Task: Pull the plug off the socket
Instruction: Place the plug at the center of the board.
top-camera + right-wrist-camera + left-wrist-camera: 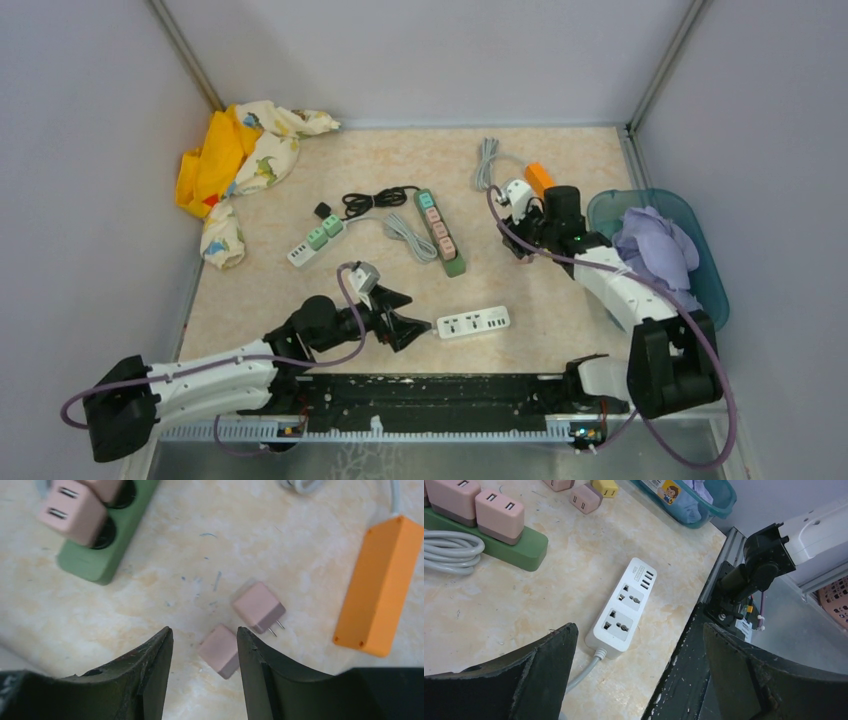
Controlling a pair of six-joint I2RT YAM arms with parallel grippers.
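Hovering empty, jaws parted, above two loose pink cube plugs (pixel 259 607) at the far right, the right gripper (pixel 204 632) is probably needing a square pinch and straight draw on the pink plugs (pixel 70 507) sitting in the green plastic power strip (pixel 100 555) mid-table — the left gripper (pixel 412 320) is gaping idle.

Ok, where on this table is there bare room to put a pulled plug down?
Bare tabletop lies front left, between the patterned cloth and the left arm; another patch runs along the back wall, between that cloth and the grey cable. Crowded: around the green power strip and by the orange strip.
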